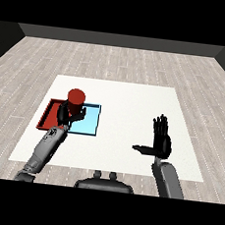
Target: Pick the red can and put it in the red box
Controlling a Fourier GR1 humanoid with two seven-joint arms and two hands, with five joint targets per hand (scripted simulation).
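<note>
White table [131,99] on a pale grey plank floor [115,60], dark walls behind; near the table's left edge, a red tray [49,114] and a blue tray [89,122] side by side, touching, red on the outside; left hand [66,113] over the seam between the trays, fingers and thumb curled round the red can [76,100], can upright with its flat top showing above the hand; whether lifted off or resting on a tray, cannot tell; right hand [162,140] near the table's front right corner, well apart from the trays, holding nothing, fingers straight and pointing away, thumb stretched out sideways toward the table's middle.
</note>
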